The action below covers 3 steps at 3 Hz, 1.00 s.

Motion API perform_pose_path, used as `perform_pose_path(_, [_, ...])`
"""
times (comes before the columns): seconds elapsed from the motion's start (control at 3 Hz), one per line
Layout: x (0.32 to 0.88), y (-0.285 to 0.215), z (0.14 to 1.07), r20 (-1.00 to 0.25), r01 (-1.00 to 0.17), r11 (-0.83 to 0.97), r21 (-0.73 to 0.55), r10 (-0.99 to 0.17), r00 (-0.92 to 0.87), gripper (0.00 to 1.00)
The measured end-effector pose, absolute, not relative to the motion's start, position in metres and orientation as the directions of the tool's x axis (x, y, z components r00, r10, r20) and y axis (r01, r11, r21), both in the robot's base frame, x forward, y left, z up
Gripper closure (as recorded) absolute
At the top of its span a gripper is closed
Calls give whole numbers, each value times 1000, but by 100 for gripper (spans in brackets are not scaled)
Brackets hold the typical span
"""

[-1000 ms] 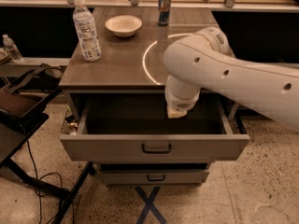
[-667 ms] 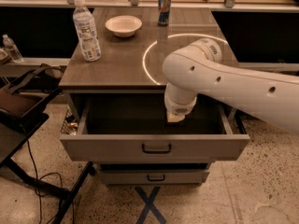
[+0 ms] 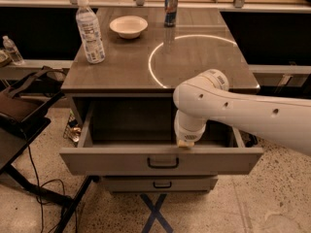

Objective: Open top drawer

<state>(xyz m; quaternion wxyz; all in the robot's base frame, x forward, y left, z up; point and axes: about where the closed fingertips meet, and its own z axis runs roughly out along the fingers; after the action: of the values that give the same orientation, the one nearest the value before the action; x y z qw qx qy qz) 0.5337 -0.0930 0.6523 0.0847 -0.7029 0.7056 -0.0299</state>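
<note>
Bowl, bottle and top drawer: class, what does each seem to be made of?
Bowl: likely ceramic or plastic, smooth cream sheen. Bottle: clear plastic, see-through, labelled. Top drawer: perhaps painted metal or laminate, matte grey-beige. Gripper sits just inside its front edge.

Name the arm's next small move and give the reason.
Probably keep pulling the top drawer further out by its front edge. The drawer stands pulled partly out, its deep interior exposed, and the gripper hangs just inside the front panel above the handle, so the opening looks unfinished.
</note>
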Motion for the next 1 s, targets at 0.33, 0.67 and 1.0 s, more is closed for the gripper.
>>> perform_pose_path(0.33, [531, -93, 652, -77, -987, 11, -159, -997, 1, 100])
perform_pose_path(0.67, [477, -98, 645, -62, -993, 28, -115, -998, -21, 100])
perform_pose_path(1.0, [447, -99, 640, -62, -996, 35, -87, -998, -30, 100])
